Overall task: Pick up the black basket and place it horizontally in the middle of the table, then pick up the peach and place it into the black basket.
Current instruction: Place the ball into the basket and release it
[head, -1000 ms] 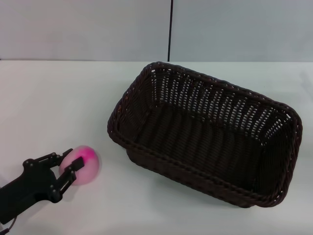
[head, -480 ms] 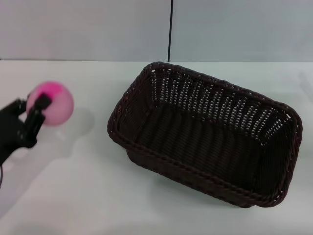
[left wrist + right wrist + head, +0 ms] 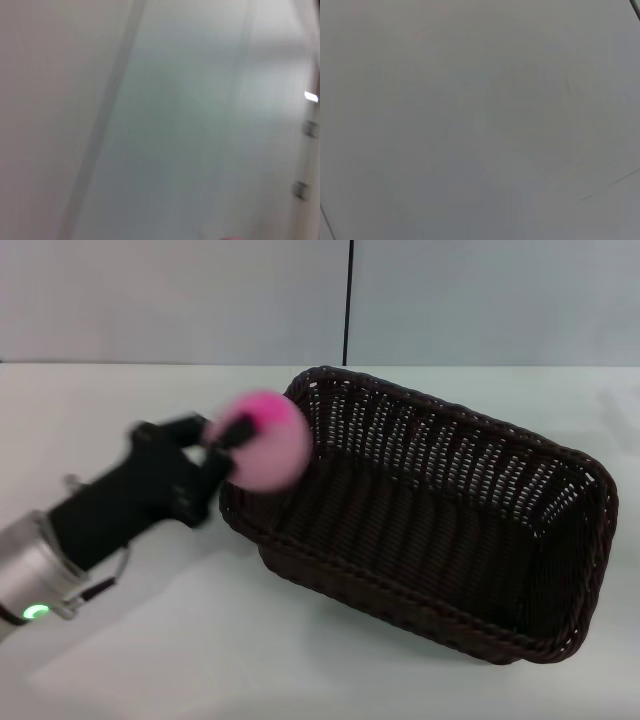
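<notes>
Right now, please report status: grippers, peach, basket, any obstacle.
Left gripper shut on the peach, carried above the black basket near-left rim. Right gripper not in view. Nothing blocking the basket.

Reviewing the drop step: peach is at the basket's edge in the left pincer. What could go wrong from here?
1. The peach is held above the near-left rim of the black basket, not over its floor; released here, it might hit the rim and roll onto the table.
2. The left pincer sits close to that rim; dropping lower could nudge the basket askew.
</notes>
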Available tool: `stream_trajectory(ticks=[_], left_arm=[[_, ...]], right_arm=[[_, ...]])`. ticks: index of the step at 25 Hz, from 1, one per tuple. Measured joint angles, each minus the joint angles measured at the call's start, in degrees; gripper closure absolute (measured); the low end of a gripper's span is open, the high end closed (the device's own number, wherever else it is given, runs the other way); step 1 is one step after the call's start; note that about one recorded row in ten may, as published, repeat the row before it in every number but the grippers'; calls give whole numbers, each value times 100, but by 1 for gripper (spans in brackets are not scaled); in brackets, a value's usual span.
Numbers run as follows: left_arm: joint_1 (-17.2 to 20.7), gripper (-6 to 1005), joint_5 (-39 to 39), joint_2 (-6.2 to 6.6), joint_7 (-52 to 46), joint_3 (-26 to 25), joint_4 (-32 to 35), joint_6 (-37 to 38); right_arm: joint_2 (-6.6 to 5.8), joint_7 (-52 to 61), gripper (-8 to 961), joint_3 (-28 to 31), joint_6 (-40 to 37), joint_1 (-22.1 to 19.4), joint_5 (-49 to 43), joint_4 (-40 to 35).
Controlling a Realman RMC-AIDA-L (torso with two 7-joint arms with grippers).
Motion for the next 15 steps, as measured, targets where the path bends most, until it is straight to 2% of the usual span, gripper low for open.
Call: stream_trajectory(ticks=[4,5,7,15], left_arm=[[-123,908,5,-13,16,374,-31,-130],[-242,913,16,-21,122,659,-120,-379],[-281,943,33,-21,214,711,-196,-540],[-391,946,12,-29,661,688,-413,-1245]], right_arm=[[28,-12,322,0,64,13,1,22],[38,-12,322,0,79,18,1,22],[48,-14,322,-6,89,33,1,25],[55,-159,322,-81,118,162,-16,177]])
